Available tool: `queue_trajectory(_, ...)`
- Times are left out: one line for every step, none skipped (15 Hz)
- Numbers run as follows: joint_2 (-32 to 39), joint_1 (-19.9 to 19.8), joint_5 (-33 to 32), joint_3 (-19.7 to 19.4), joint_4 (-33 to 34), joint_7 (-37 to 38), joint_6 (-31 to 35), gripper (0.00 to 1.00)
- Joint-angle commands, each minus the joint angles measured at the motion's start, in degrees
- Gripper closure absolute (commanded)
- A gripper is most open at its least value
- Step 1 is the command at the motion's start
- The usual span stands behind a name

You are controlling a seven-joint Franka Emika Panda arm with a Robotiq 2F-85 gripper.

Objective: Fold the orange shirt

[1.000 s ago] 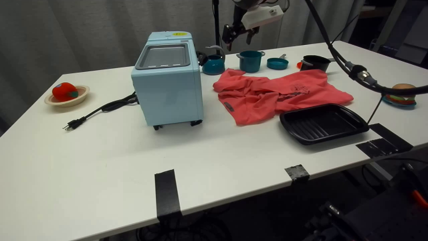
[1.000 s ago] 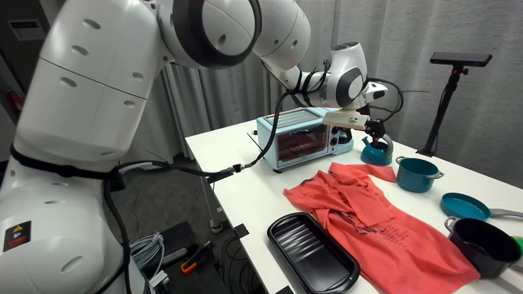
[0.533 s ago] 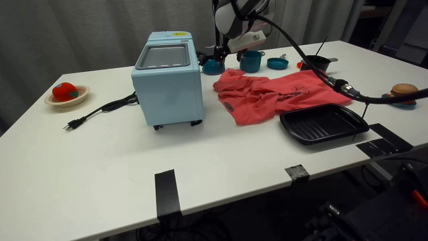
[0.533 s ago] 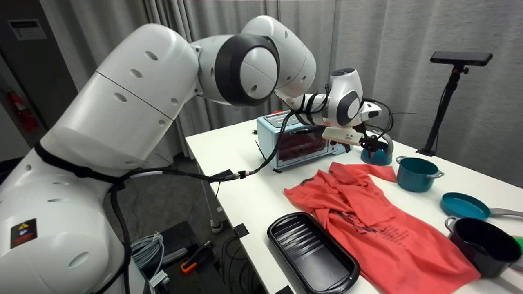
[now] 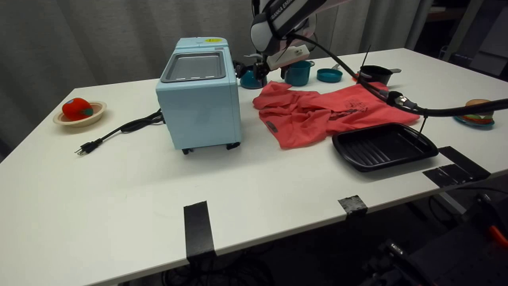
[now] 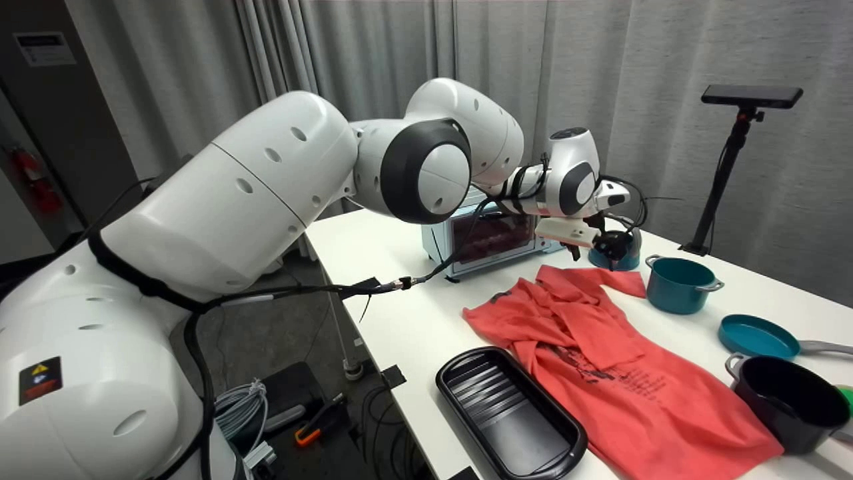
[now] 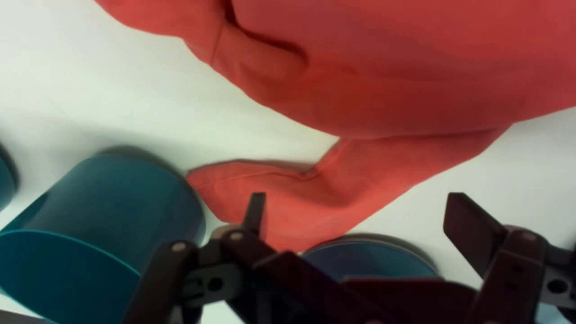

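Note:
The orange shirt [image 5: 357, 105] lies on the table in both exterior views, its body spread out and its other end bunched in folds. One sleeve [image 6: 616, 280] reaches out between the kettle and the teal pot. My gripper [image 6: 593, 257] hovers over that end, close to the kettle. In the wrist view the gripper [image 7: 355, 200] is open and holds nothing. Its left finger [image 7: 255, 211] overlaps the sleeve's cuff part, while the right finger [image 7: 472, 225] appears over bare table. The shirt's body [image 7: 405, 81] fills the top of that view.
A blue kettle [image 7: 364, 258] shows behind the jaws, and the teal pot [image 7: 135, 198] stands left of the sleeve. The toaster oven [image 5: 202, 111] is beside the shirt. A black tray [image 6: 520, 420], a blue pan [image 6: 753, 337] and a black pot [image 6: 793, 403] border the shirt.
The arm has come down, bringing the open gripper lower beside the kettle and over the sleeve end. Most of the drop came in the earlier half second. The shirt lies as before.

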Motion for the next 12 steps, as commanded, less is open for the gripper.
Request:
queue_trajectory(6.05, 0.64, 1.16, -1.05, 9.94, 0.8, -5.34, 0.0)
queue_trajectory(6.9, 0.57, 1.26, -0.89, 11.27, 0.71, -6.65, 0.0)
queue_trajectory(7.65, 0.55, 1.3, -0.81, 12.46, 0.69, -7.86, 0.06)
queue_trajectory(7.81, 0.23, 1.38, -0.64, 13.16, 0.26, -8.92, 0.19)
queue_trajectory(8.4, 0.11, 1.37, -0.57, 14.17, 0.02, -9.77, 0.3)
queue_trajectory(9.17, 0.06, 1.32, -0.54, 15.27, -0.11, -10.28, 0.32)
queue_trajectory(9.71, 0.06, 1.3, -0.52, 16.04, -0.09, -10.8, 0.4)
queue_trajectory(10.18, 0.15, 1.29, -0.49, 16.76, 0.01, -11.26, 0.47)
queue_trajectory(10.63, 0.16, 1.34, -0.44, 17.44, 0.07, -11.78, 0.56)
queue_trajectory(10.96, 0.15, 1.45, -0.31, 17.99, 0.05, -12.26, 0.63)
queue_trajectory(11.32, 0.18, 1.5, -0.26, 18.59, 0.07, -12.75, 0.72)
queue_trajectory(11.71, 0.15, 1.59, -0.18, 19.24, 0.05, -13.24, 0.78)
